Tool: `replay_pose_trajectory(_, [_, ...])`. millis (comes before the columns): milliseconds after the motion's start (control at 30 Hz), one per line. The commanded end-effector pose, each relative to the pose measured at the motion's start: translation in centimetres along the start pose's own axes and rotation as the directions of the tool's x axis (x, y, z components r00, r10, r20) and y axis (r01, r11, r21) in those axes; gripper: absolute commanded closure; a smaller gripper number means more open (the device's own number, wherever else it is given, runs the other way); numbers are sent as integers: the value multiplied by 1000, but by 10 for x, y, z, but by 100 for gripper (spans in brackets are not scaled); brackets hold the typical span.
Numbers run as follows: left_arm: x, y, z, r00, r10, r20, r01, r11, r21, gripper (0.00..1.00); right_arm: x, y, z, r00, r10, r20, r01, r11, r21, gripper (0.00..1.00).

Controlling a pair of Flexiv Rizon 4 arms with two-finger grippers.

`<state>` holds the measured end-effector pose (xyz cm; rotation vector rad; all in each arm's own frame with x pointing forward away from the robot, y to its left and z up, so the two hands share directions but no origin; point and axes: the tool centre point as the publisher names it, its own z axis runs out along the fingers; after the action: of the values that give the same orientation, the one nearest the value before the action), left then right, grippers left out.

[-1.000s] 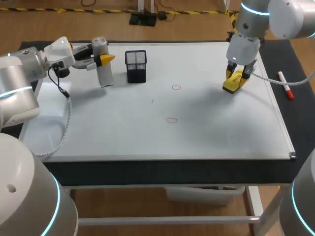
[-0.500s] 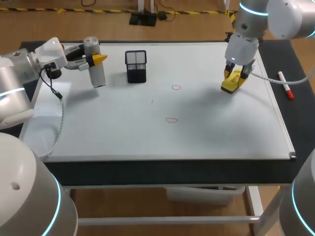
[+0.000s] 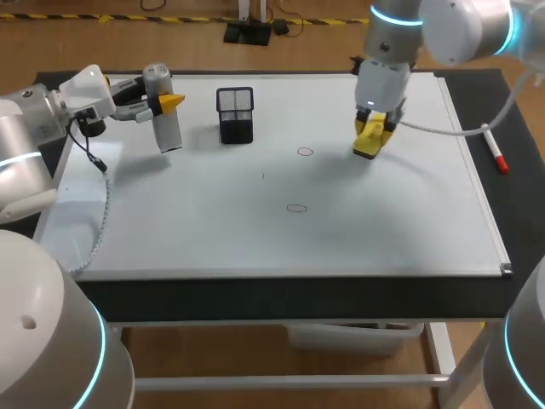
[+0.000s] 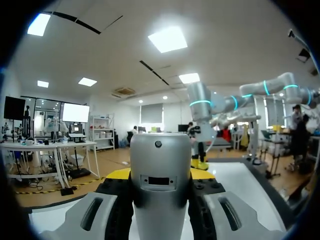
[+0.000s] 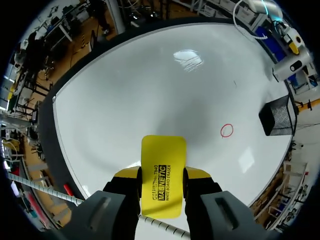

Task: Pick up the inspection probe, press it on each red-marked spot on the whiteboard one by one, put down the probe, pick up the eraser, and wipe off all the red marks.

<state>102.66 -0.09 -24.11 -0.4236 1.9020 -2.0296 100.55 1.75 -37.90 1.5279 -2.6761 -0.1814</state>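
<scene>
The grey cylindrical probe (image 3: 162,115) hangs tilted over the whiteboard's (image 3: 213,230) far left, just left of a black mesh holder. My left gripper (image 3: 162,98) is shut on its upper end; in the left wrist view the probe (image 4: 160,175) fills the gap between the fingers. My right gripper (image 3: 368,136) is shut on the yellow eraser (image 3: 366,143), a little to the right of the upper red mark (image 3: 305,152). In the right wrist view the eraser (image 5: 162,175) sticks out ahead of the fingers, with that red mark (image 5: 226,131) beyond it. A second red mark (image 3: 295,208) lies nearer the front.
The black mesh holder (image 3: 235,115) stands at the board's far left-centre. A red-capped marker (image 3: 494,149) lies on the dark mat right of the board. A white cable (image 3: 106,213) trails from my left arm across the board's left side.
My right arm has carried the eraser leftward toward the upper red mark. My left arm drew the probe back to the left, away from the holder, then held still.
</scene>
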Motion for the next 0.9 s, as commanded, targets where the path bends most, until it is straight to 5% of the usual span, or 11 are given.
replay_pose_trajectory(33, [1,-1,0,1000,2,3,-2,1000,1,100,-20,7,3,998,-44,-42,44,999,6,100])
replay_pose_trajectory(600, [1,-1,0,1000,2,3,-2,1000,1,100,-97,50,18,950,-299,-95,302,953,21,100])
replay_pose_trajectory(900, [1,-1,0,1000,2,3,-2,1000,1,100,-120,62,21,937,-340,-81,342,939,20,100])
